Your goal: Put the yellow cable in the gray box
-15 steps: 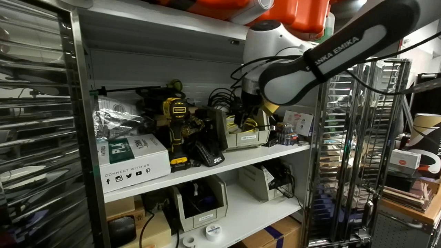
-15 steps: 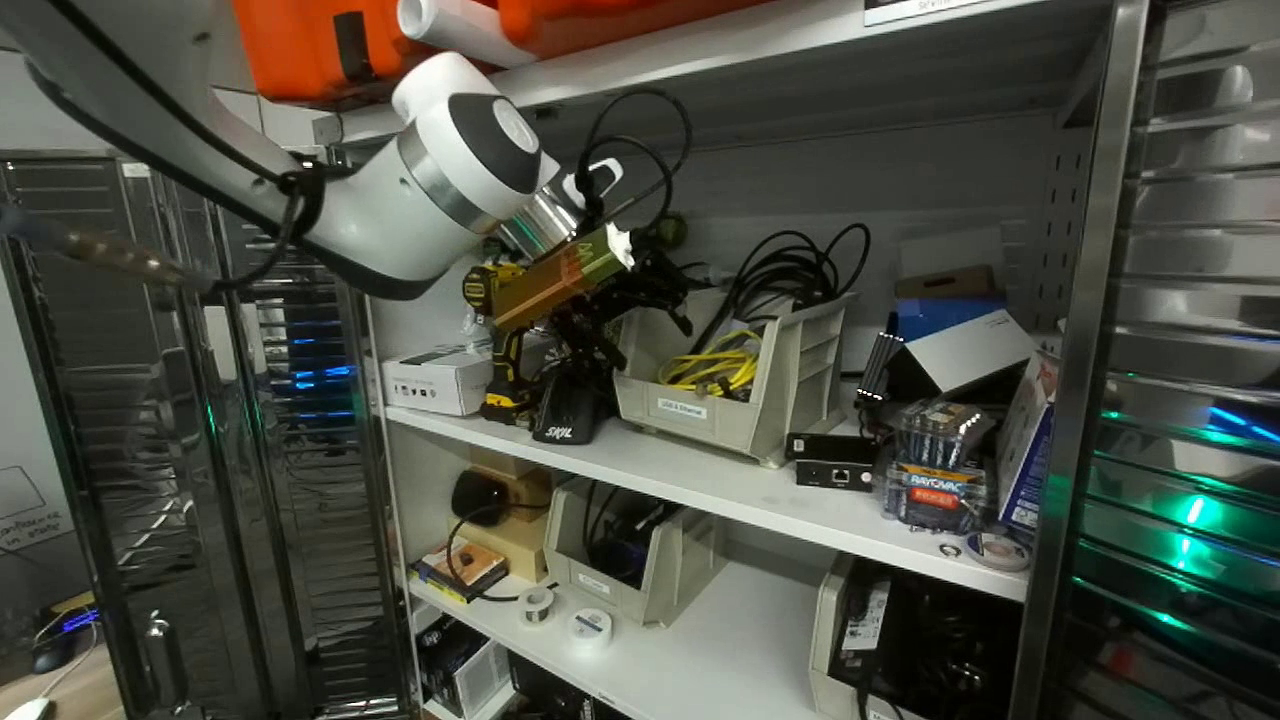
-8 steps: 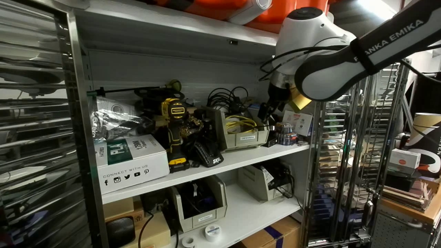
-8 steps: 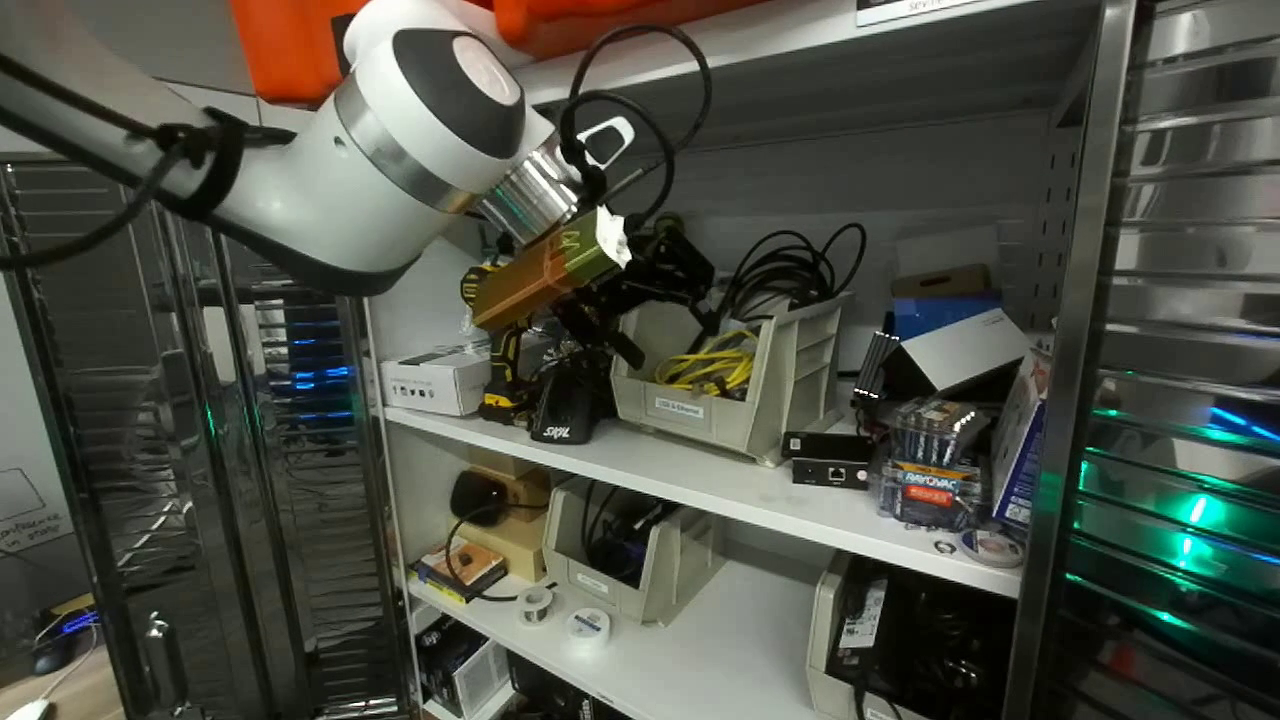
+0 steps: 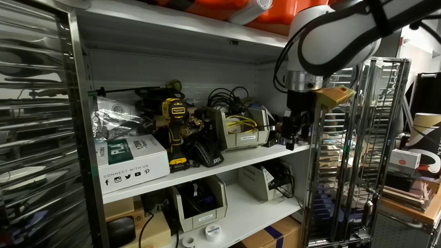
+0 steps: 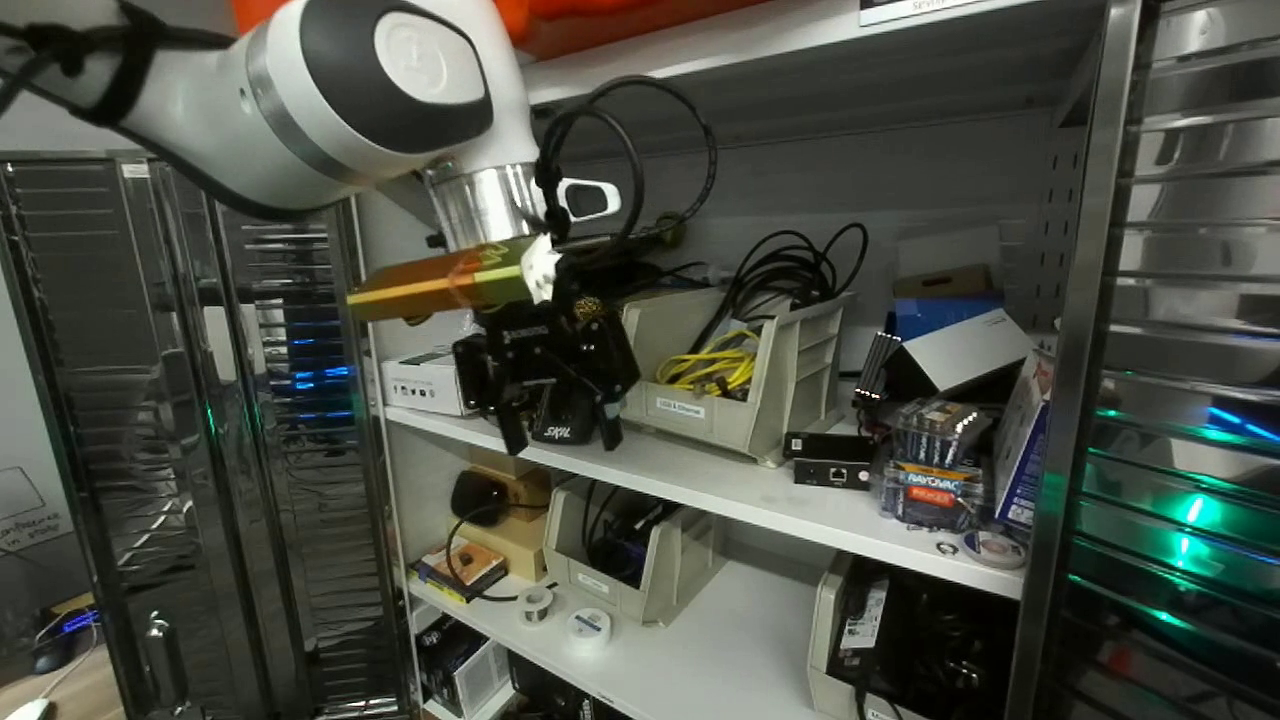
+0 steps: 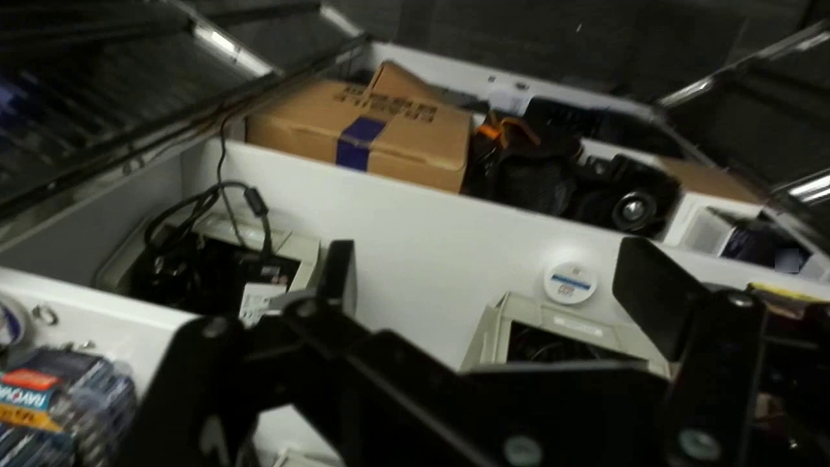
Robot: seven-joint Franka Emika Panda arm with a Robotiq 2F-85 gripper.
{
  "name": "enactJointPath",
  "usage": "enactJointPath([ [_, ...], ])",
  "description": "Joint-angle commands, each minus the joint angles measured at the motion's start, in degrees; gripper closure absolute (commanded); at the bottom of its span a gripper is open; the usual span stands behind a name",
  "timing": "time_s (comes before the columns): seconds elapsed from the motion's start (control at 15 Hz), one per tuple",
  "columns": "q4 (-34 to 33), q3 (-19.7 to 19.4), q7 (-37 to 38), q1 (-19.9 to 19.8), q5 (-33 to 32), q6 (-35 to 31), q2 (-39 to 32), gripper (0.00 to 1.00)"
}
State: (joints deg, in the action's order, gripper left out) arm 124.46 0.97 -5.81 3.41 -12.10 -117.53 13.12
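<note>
The yellow cable (image 5: 244, 121) lies as a loose coil in the gray box (image 5: 233, 140) on the upper shelf. The cable (image 6: 712, 368) and the box (image 6: 725, 425) also show in the other exterior picture. Black cables stand in the box behind the coil. My gripper (image 6: 562, 438) is open and empty, pointing down in front of the shelf and apart from the box. It also shows in an exterior view (image 5: 291, 139), dark and seen side-on. In the wrist view the two fingers (image 7: 483, 269) are wide apart with nothing between them. The cable does not show there.
A yellow-black drill (image 5: 175, 131), a SKIL charger (image 5: 206, 153) and a white carton (image 5: 134, 162) stand beside the box. A battery pack (image 6: 930, 480) and a small black device (image 6: 832, 472) are on its other side. Similar bins (image 6: 610, 590) stand on the lower shelf.
My gripper has moved out from over the box, away from the shelf, and has turned to point straight down. The yellow cable stays in the box.
</note>
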Motion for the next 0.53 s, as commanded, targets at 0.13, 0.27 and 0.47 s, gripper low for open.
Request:
enactJointPath([
  [0.13,-2.0,-1.6,-8.1,-0.1,8.5,26.4,7.7,0.0],
  [0.27,-1.3,-1.1,-6.6,-0.2,7.3,24.8,6.3,0.0],
  [0.47,-1.7,-1.8,-8.9,-0.1,8.9,29.8,8.9,0.0],
])
